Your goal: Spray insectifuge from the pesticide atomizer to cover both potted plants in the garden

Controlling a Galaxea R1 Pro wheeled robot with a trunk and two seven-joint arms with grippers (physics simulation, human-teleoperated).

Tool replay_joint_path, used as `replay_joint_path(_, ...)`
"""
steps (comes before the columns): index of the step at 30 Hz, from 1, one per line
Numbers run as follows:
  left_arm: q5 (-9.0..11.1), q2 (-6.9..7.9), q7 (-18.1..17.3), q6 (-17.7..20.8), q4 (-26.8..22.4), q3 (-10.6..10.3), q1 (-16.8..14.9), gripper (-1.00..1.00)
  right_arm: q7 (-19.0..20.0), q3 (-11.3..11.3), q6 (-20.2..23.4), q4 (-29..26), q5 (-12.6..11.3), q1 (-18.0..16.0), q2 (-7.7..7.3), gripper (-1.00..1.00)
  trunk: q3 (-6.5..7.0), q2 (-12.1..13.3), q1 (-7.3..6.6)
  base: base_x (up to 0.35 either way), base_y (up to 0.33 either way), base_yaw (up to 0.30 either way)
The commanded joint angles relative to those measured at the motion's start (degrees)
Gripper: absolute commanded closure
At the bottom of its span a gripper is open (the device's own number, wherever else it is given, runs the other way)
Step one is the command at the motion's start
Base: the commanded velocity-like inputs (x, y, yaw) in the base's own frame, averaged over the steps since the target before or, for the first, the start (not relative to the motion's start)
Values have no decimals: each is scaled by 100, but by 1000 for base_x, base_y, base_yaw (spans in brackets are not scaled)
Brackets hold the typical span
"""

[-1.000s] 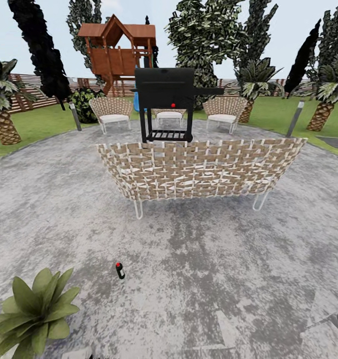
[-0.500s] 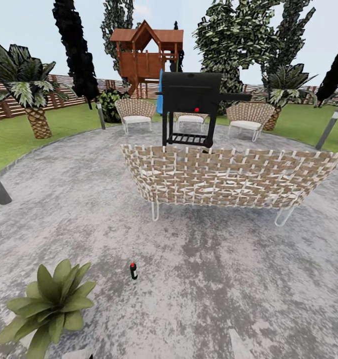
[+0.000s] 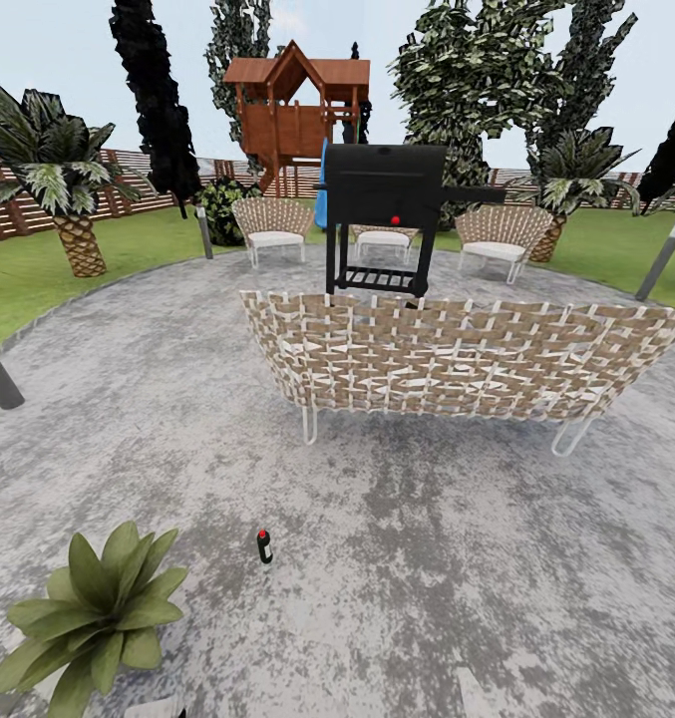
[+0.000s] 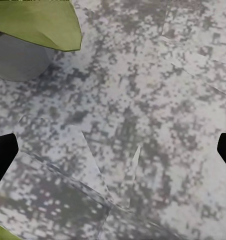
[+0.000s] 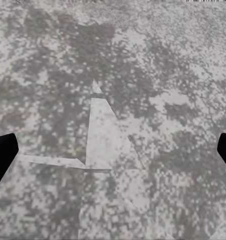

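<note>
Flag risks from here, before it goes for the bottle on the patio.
1. The pesticide atomizer is small and slim, standing upright on the patio; a misjudged approach could tip it and let it roll.
2. The potted plant sits close to the atomizer on the left arm's side, and a leaf already shows in the left wrist view; reaching from there may brush the foliage.
3. The wicker sofa stands just beyond, limiting forward room for the base.

My potted plant (image 3: 88, 618) is cropped by the head view's lower edge; the pesticide atomizer (image 3: 264, 546) is too small to make out detail.
</note>
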Motion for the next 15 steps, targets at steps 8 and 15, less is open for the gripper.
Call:
replay_joint_path(8, -65, -100, -69, 87, -91, -54, -433, -100, 100, -5, 87, -1044, 52, -231, 23, -100, -4, -2, -1, 0, 0, 0)
replay_joint_path(15, -111, -259, -48, 103, -90, -63, -938, -100, 644, -4, 1083, -1468, 44, -842, 23, -100, -4, -2, -1, 0, 0, 0)
